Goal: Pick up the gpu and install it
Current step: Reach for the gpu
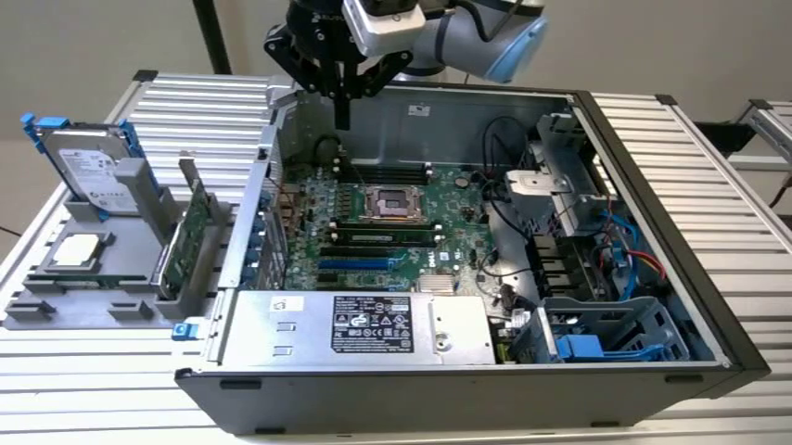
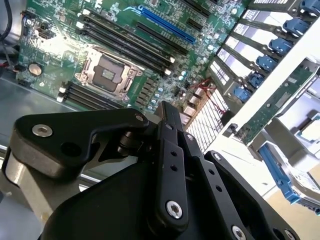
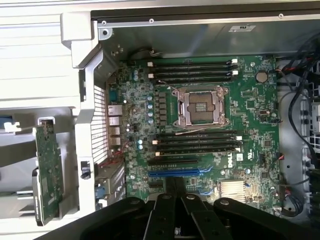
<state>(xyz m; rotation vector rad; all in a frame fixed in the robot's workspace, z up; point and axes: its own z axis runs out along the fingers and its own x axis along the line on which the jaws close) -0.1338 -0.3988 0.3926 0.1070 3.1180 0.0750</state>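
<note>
Green gpu (image 1: 184, 250) upright in grey holder (image 1: 74, 313) | motherboard (image 1: 384, 236) in open case (image 1: 371, 408)

Robotics lab or test cell. Evidence: ribbed aluminium-profile tabletop (image 1: 693, 158), opened desktop computer case (image 1: 433, 403) laid flat, grey parts fixture (image 1: 74, 311) at its 9 o'clock in the exterior view, robot arm (image 1: 489, 37) overhead, plain wall (image 1: 99, 46).

In the exterior view the arm (image 1: 483, 37) runs off the top edge, and the grey holder (image 1: 124, 311) hides part of the gpu (image 1: 185, 243). In the first wrist view the hand (image 3: 175, 182) covers part of the motherboard (image 3: 250, 100) and is itself cut off.
</note>
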